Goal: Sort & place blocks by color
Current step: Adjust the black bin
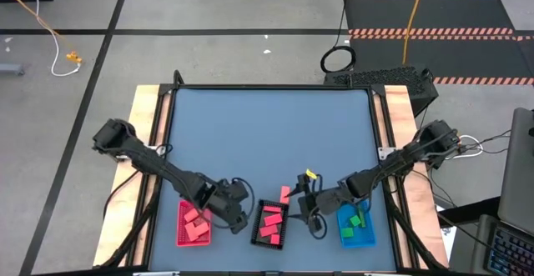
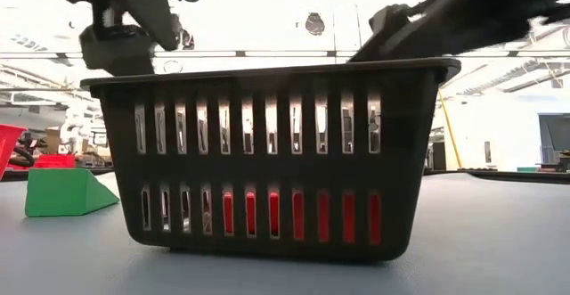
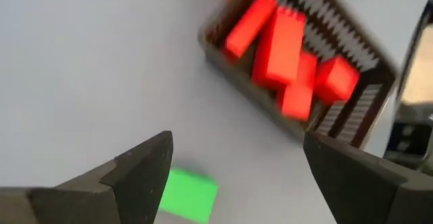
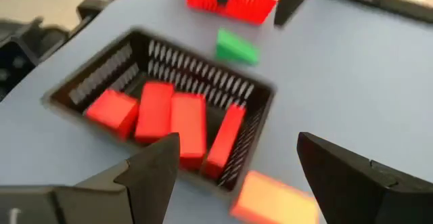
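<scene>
Green block (image 3: 190, 195) in left wrist view: blurry, partly behind dark left fingers (image 3: 145, 166), shape hard to tell. Bright red blocks (image 2: 294, 215) in low view: only red strips seen through slots of black slotted plastic tray (image 2: 116, 152), count cannot tell. Salmon-pink block (image 4: 270, 198) in right wrist view: blurry, cut off by picture's bottom edge. Red plastic tray (image 2: 9, 148) in low view: cut off at left edge. Green blocks (image 1: 357, 222) inside blue tray (image 1: 344, 236) in high view: too small to count.
</scene>
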